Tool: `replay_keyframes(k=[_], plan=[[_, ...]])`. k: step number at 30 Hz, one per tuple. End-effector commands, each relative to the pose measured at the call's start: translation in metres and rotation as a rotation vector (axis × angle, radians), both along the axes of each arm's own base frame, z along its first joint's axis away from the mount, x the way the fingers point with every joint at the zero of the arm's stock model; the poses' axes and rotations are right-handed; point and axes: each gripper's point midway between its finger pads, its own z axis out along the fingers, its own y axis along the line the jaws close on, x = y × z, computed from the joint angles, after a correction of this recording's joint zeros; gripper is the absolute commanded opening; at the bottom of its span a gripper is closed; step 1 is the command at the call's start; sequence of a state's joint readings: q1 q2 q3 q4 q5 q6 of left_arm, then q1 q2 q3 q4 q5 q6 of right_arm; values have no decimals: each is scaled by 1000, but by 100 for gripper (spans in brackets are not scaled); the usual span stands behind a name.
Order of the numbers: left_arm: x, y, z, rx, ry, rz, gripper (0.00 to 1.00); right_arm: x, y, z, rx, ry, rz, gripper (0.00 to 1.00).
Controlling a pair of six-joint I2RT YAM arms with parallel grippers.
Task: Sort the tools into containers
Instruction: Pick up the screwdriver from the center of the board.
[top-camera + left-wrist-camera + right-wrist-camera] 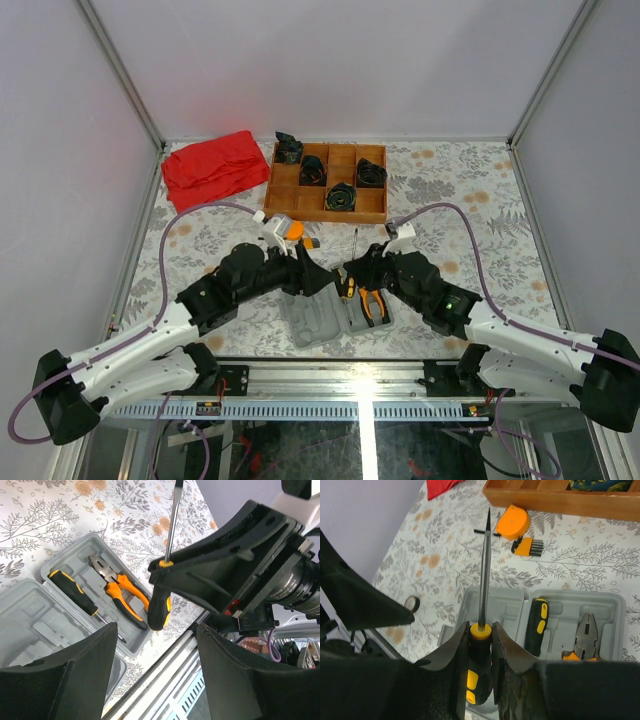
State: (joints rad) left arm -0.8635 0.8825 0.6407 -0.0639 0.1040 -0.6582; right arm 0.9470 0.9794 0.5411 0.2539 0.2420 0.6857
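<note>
Right hand (481, 640) pinches a black-and-yellow screwdriver (483, 570), slim metal shaft pointing ahead; just beneath, the moulded grey plastic case (615, 602) cradles orange-handled pliers (584, 632). Left hand (156, 645) spread, empty.

Between the fingers of the right claw (481, 630): a screwdriver (479, 652), shaft pointing ahead. Below and just ahead, on the tabletop (445, 570): the open tool case (500, 605). In its half to the claw's right: a second screwdriver (538, 625), then pliers (583, 637) further right. Well beyond the case: tape measure (515, 522), with bit holder (527, 546) just right of it, and wooden tray (560, 497) behind both. Close on the left: left claw (156, 630), also above the case.
</note>
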Motion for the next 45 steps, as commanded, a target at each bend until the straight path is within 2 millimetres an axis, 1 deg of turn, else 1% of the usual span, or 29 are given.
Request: replay_keyframes(k=[1,4,8,14,16,20,23,24,28,31,34,36,37,41,45], plan=[[8,2,26,-53,-42,53,64,-11,18,30,-4,-87,152,0],[10,3,33,-74,-49,69,64,-19,28,31,3,-89,227,0],[13,2,36,-90,-48,80,65,-33,43,34,37,-85,336,0],[19,2,32,-99,-32,116,64,-53,67,43,133,-78,498,0],[20,0,29,-97,-23,118,64,-57,72,46,159,-73,525,0],[20,-1,24,-89,-12,116,58,-58,76,52,203,-78,536,0],[20,-1,22,-82,-11,113,51,-59,76,56,226,-82,534,0],[20,-1,21,-80,-11,112,47,-58,77,57,231,-83,533,0],[18,0,21,-81,-13,111,28,-56,78,56,228,-75,522,0],[18,1,23,-86,-16,111,15,-50,76,50,208,-63,487,3],[17,2,24,-89,-20,112,5,-46,72,44,191,-57,457,5],[17,3,24,-90,-23,113,1,-46,71,42,187,-58,448,11],[16,4,24,-90,-24,114,0,-46,70,42,183,-59,447,15],[17,7,24,-91,-29,128,0,-45,66,41,177,-64,436,36],[19,12,23,-90,-24,160,0,-46,62,41,181,-72,423,52]])
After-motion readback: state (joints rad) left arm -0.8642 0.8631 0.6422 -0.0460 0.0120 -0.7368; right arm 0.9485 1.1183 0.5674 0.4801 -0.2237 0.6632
